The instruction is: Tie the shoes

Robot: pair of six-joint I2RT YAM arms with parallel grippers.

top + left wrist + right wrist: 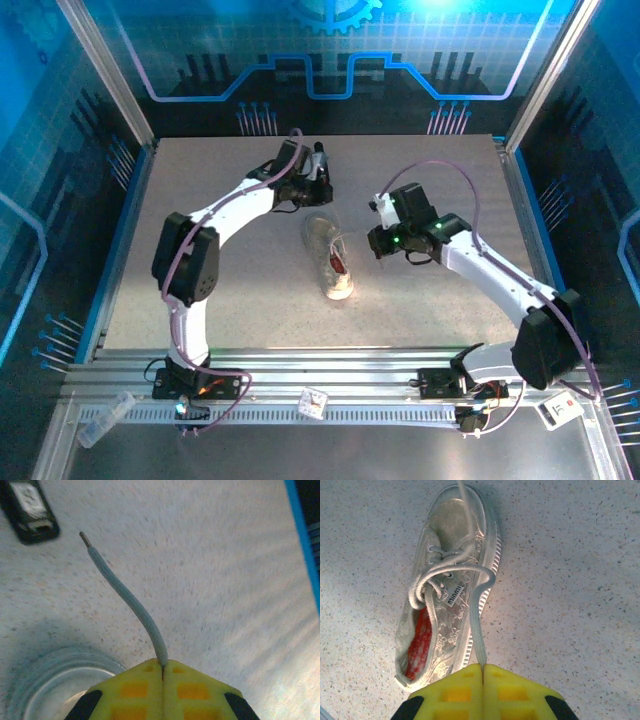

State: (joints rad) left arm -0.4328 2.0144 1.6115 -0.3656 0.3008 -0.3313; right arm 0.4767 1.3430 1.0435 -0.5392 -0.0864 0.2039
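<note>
Yellow pads (450, 695) of your right claw (482, 667) sit at the bottom edge of the right wrist view, pressed together with no gap. They pinch a pale flat lace (477, 630). It runs straight up the frame from the pinch, bends over the sneaker's side and joins the loose crossing over the tongue.

Sneaker (450, 580): off-white, lying just above and left of that claw, toe toward the top of the frame, red lining at lower left. Its sole edge lies just beside the claw tips; only the lace is in contact.

Left wrist view: your left claw (162, 662) is likewise fully closed, pads flush. It has hold of a second lace end (125, 597), which curves up and to the left and finishes in a small dark tip, free above the speckled worktop (215, 570). A slim black bar-shaped object (30, 510) lies in the upper left corner, well apart from the lace tip.

Top view: you find the sneaker (330, 255) mid-worktop, toe toward the top of the frame. Left claw (316, 190) stands near the toe, just above and left of it. Right claw (385, 242) stands to the right of the sneaker, near its middle. The sneaker lies between the two claws.
</note>
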